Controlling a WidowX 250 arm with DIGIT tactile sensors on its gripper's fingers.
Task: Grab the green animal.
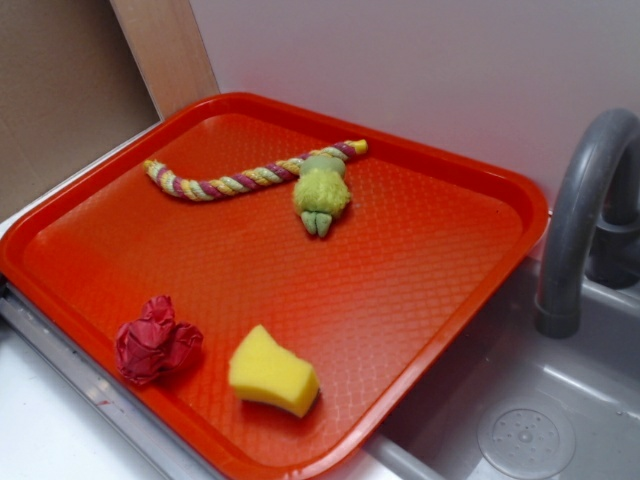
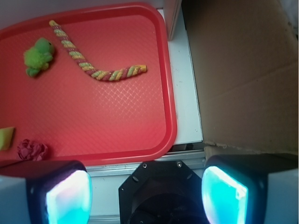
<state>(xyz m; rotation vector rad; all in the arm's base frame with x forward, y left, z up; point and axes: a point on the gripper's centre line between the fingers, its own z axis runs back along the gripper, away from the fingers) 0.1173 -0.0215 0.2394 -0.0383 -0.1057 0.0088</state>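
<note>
Gripper (image 2: 147,193) hovering off-tray, its two pads standing wide apart and gripping nothing.

The small fuzzy lime-green plush animal (image 1: 321,192) is lying on the red textured plastic tray (image 1: 430,290), at 12 o'clock from the yellow foam sponge block (image 1: 272,372), close to the braided yellow-pink rope (image 1: 240,180).

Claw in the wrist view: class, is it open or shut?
Open. The claw shows its two fingers far apart, nothing between them, away from the green animal.

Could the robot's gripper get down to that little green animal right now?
Probably yes. The green animal lies uncovered on the red tray, close to the rope but not touching it. The gripper is open, off past the tray's edge.
</note>
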